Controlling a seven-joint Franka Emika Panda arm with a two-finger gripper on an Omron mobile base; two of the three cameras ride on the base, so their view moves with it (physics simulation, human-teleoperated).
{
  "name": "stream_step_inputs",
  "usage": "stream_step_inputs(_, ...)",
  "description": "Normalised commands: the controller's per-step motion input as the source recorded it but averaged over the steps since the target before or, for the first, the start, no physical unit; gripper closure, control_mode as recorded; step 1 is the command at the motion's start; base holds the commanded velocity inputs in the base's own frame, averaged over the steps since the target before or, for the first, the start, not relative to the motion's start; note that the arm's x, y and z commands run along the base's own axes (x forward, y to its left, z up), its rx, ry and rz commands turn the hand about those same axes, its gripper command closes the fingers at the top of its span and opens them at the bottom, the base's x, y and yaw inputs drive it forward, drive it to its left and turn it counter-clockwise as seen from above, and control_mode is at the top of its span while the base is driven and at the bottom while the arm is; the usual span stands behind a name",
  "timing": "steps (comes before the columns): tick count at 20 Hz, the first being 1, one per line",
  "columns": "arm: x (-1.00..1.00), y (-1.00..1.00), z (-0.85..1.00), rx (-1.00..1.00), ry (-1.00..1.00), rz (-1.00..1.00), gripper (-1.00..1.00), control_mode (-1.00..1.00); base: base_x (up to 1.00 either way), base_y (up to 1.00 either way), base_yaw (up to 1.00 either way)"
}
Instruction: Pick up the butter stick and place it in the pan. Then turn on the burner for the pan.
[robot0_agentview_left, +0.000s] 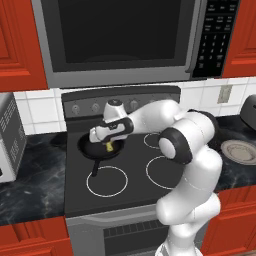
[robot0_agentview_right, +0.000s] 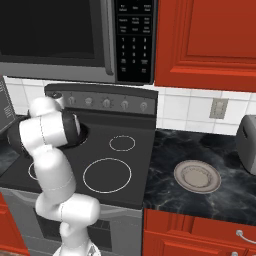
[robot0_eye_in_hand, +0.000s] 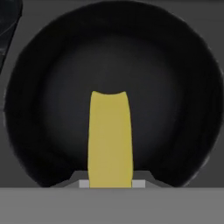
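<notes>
your hand (robot0_agentview_left: 108, 145) is clamped tight on the butter stick (robot0_eye_in_hand: 110, 140), hanging it end-down right over the middle of the pan (robot0_eye_in_hand: 65, 87) on the stove's back-left burner, so letting go should drop it inside. burner knob untouched.

light is even and soft in both base views, with no strong source to name; the red cabinets (robot0_agentview_left: 20, 45) and white arm (robot0_agentview_left: 195, 165) read bright, while the stove top (robot0_agentview_left: 125, 170) and marbled desk (robot0_agentview_right: 200, 150) stay dark. the arm shows gentle shading on its undersides and faint highlights on its rounded shells. cast shadows are weak and diffuse. all three pictures are soft and low in detail, with blurred edges and unreadable microwave (robot0_agentview_right: 132, 40) keypad marks. in the hand view the pan (robot0_eye_in_hand: 175, 87) is nearly featureless black with a slightly paler centre, and the butter stick (robot0_eye_in_hand: 110, 140) is flat yellow, its outline fuzzy.
</notes>
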Motion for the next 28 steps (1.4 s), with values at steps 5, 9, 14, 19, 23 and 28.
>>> stream_step_inputs(5,0.37,0.06,-0.23,0.00,0.00,0.00,1.00,-1.00,0.00,0.00,0.00)
stream_step_inputs(9,0.21,0.00,-0.23,0.00,0.00,0.00,1.00,-1.00,0.00,0.00,0.00)
stream_step_inputs(14,0.04,0.01,-0.20,0.00,0.00,0.00,1.00,-1.00,0.00,0.00,0.00)
stream_step_inputs(19,0.00,0.00,-0.02,0.00,0.00,0.00,-1.00,-1.00,0.00,0.00,0.00)
stream_step_inputs(23,0.00,0.00,0.00,0.00,0.00,0.00,-1.00,-1.00,0.00,0.00,0.00)
stream_step_inputs(28,0.00,0.00,0.00,0.00,0.00,0.00,-1.00,-1.00,0.00,0.00,0.00)
